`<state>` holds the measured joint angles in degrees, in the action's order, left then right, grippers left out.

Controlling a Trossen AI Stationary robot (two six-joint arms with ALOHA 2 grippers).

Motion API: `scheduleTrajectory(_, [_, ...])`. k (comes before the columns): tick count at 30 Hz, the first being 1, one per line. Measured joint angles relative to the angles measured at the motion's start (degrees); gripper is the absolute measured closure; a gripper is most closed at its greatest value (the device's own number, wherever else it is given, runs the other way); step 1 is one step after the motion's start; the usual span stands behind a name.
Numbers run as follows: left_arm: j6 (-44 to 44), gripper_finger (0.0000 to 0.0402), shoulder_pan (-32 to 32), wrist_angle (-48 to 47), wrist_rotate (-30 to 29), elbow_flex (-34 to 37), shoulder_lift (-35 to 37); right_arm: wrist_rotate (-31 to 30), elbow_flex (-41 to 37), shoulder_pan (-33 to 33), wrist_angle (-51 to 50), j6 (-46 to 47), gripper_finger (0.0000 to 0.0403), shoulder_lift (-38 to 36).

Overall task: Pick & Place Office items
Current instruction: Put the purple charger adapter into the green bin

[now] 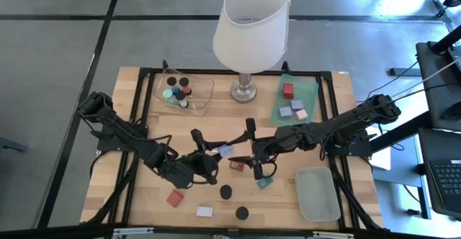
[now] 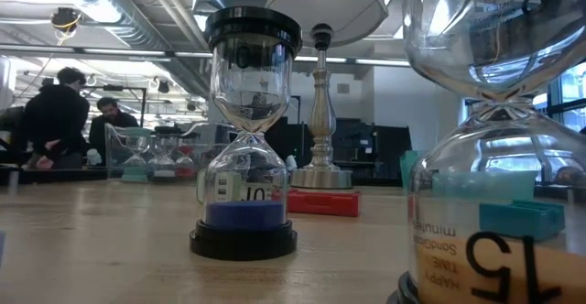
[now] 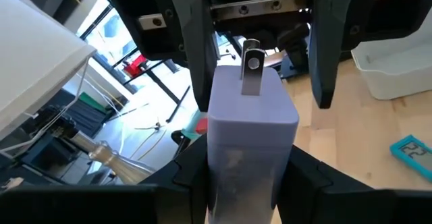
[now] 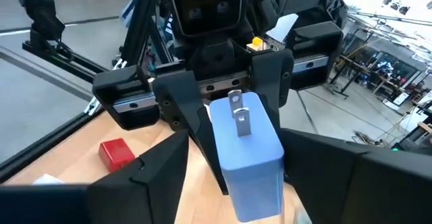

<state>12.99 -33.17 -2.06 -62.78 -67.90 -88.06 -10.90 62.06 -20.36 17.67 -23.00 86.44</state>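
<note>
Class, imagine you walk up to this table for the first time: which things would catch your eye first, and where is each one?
Mid-table, the left gripper and right gripper meet around one lavender block with a metal prong, both sets of fingers at its sides. A big white-shaded lamp towers at the far edge, between a clear tray of round caps and a green tray of blocks. At table height, a blue-sand hourglass fills the view.

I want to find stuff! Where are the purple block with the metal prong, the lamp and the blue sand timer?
lavender block (image 3: 250,116), left wrist view, its top face.
lamp (image 1: 252,26), high view, its white shade.
blue sand timer (image 2: 245,214), low view, its blue sand.
</note>
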Motion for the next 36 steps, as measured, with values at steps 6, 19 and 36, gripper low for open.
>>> scheduleTrajectory(6, [1.75, 0.0284, 0.32, 2.27, 1.99, 0.00, 0.01, 2.39, 0.00, 0.04, 0.39, 1.15, 0.0193, -0.07])
scheduleTrajectory(19, [2.75, 0.0276, 1.90, 4.75, 6.66, 0.02, -0.01, -1.08, 0.00, -0.11, -0.08, 1.77, 0.0276, -0.16])
scheduleTrajectory(36, [-2.17, 0.0179, 2.02, -2.15, -5.68, 0.00, 0.14, -17.26, -0.13, 0.95, -18.29, 10.13, 0.0276, -1.10])
